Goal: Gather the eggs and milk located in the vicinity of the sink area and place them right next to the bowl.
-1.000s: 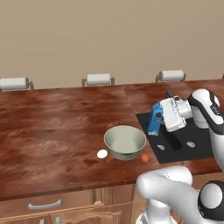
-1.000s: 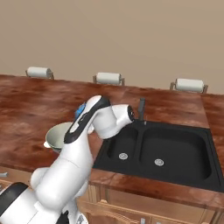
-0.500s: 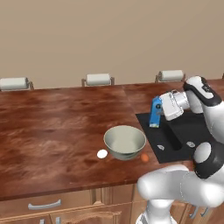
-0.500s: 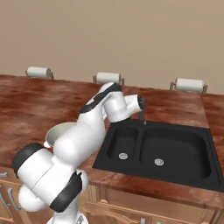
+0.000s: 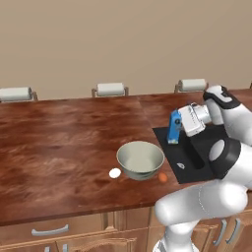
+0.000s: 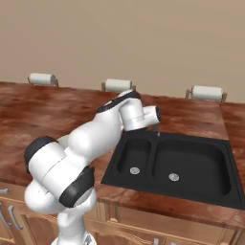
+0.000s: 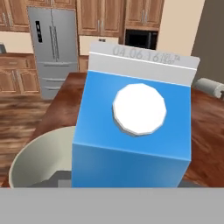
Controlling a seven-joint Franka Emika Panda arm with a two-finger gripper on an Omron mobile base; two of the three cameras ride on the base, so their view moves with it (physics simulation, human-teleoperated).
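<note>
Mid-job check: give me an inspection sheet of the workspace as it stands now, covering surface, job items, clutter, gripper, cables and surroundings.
Surface: brown wooden counter with a black double sink set into it.
Job's things: blue milk carton is lifted above the sink's left edge; brown egg lies on the counter beside the bowl; white egg on the counter left of the bowl.
Clutter: nothing seen.
Grippers: gripper is closed on the milk carton from the right side.
Cables: nothing seen.
Surroundings: three paper towel rolls along the counter's back edge; beige wall behind.
</note>
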